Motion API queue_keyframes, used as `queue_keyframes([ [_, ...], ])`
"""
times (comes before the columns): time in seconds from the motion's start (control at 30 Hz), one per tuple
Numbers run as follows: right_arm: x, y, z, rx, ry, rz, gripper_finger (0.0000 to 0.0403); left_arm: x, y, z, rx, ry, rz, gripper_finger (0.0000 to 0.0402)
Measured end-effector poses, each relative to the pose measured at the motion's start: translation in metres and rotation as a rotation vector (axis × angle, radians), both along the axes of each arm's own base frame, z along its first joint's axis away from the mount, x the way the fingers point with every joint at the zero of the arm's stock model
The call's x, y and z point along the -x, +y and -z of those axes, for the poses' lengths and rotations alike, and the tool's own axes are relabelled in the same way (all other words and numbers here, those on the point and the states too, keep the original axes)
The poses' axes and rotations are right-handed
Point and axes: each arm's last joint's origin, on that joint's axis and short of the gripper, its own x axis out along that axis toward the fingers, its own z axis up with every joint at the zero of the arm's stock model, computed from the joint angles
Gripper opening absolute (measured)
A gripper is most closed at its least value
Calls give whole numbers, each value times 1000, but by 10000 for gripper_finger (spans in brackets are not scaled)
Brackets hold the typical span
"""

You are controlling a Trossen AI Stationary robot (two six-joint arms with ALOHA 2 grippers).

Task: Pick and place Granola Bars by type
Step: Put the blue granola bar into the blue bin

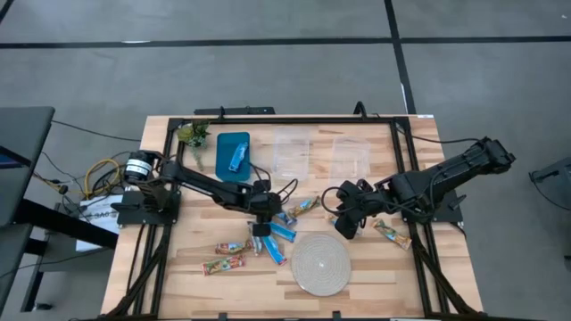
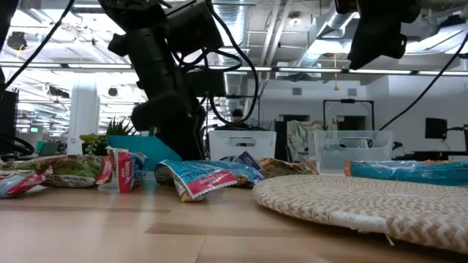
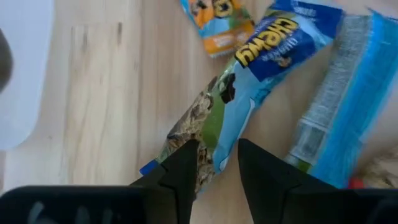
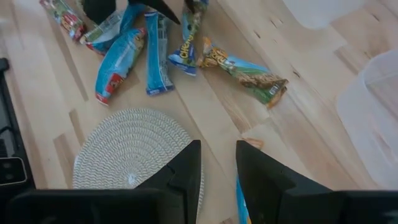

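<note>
Foil-wrapped granola bars lie flat on the wooden table. A cluster of blue bars [image 1: 272, 234] sits left of the white woven disc. Two red-green bars [image 1: 223, 264] lie nearer the left edge. One tan-green bar [image 1: 308, 206] [image 4: 245, 71] lies mid-table and another [image 1: 393, 234] at the right. My left gripper [image 1: 260, 214] [image 3: 219, 152] is low over the cluster, open by a narrow gap, above the end of a blue-green bar [image 3: 249, 93]. My right gripper [image 1: 343, 223] [image 4: 218, 152] hangs raised [image 2: 376, 36], narrowly open and empty. A teal-tan bar [image 4: 240, 196] shows under it. My left gripper comes from above, pointing down, over the blue-green bar's end [image 3: 208, 165]. The bar lies flat on the table. One finger [image 3: 183, 168] covers part of that end, and a blue corner [image 3: 146, 167] sticks out beside it. I cannot tell whether the fingers touch the bar.
A blue tray [image 1: 225, 165] at the far left holds one blue bar [image 1: 236, 157]. Two clear containers [image 1: 292, 152] [image 1: 351, 153] stand along the far edge, and a small plant [image 1: 192, 134] is in the far left corner. The white woven disc [image 1: 321, 263] [image 4: 130, 155] lies near the near edge.
</note>
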Motion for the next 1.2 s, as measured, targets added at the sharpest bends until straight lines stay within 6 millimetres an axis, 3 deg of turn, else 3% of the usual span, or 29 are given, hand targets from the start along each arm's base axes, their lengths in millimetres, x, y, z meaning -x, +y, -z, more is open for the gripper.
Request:
queue_keyframes([
  [0.13,-1,0,0,-3,-7,0,92,-2,0,5,5,7,-32,88],
  [0.37,-2,1,-2,-23,-31,21,92,-3,-1,9,31,3,-80,8],
  [0.63,-19,5,-15,-14,-242,-84,92,-6,-2,-4,72,3,-163,2],
  [0.8,-25,-3,-19,-1,-291,-70,92,1,6,-47,76,-132,-325,0],
  [1.0,-33,-15,-26,59,-377,-60,92,44,27,-114,15,-292,-580,0],
  [1.1,-37,-25,-31,156,-407,-17,92,69,44,-131,-5,-282,-710,0],
  [1.2,-46,-36,-37,248,-408,28,92,91,63,-135,-10,-222,-857,0],
])
